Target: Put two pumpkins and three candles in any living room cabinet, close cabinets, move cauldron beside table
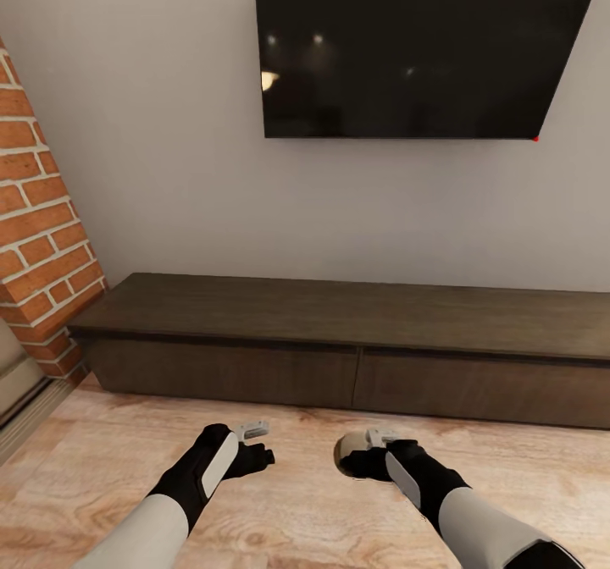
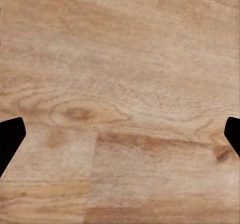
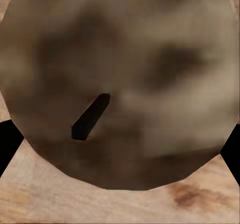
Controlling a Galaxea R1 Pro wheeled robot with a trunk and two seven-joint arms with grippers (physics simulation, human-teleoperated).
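A tan candle sits in my right gripper, held low over the wood floor in front of the cabinet. In the right wrist view the candle's top with its dark wick lies close up between the two black fingers, which are shut on it. My left gripper hangs open over bare floor, with its fingertips spread wide and nothing between them. The long low dark-brown cabinet stands against the wall ahead, and both drawer fronts are closed.
A large black TV hangs on the grey wall above the cabinet. A red brick column stands at the left, beside the cabinet's end. Wood floor stretches between me and the cabinet.
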